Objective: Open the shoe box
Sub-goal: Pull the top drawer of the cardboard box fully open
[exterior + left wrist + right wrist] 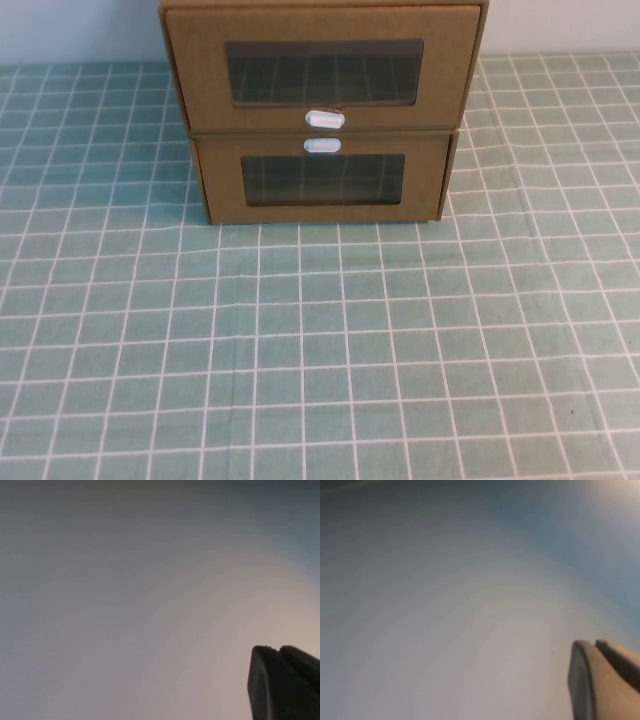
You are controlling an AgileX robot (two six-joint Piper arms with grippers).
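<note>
Shoe box (322,110): a brown cardboard unit of two stacked drawers. It stands at the far middle of the worktop, with its fronts facing the near edge. The top drawer (200,70) and the bottom drawer (220,185) each have a dark see-through window in the front. Both drawers look pushed in.

A small white handle (325,119) sits at the lower edge of the top front. A second white handle (322,146) sits just below it, at the upper edge of the bottom front. The two handles are close together, one above the other.

A green cloth (300,350) with a white grid covers the worktop. A pale wall (560,25) stands behind the box.

The left gripper (277,652) shows only in its own wrist view, as dark tips against a plain, pale grey backdrop. Its jaws look pressed together, with only a thin seam between them and nothing in them. The right gripper (594,646) likewise shows only in its own wrist view, against a blank pale backdrop. Its jaws are pressed together on nothing. How either gripper stands relative to the box cannot be told.
</note>
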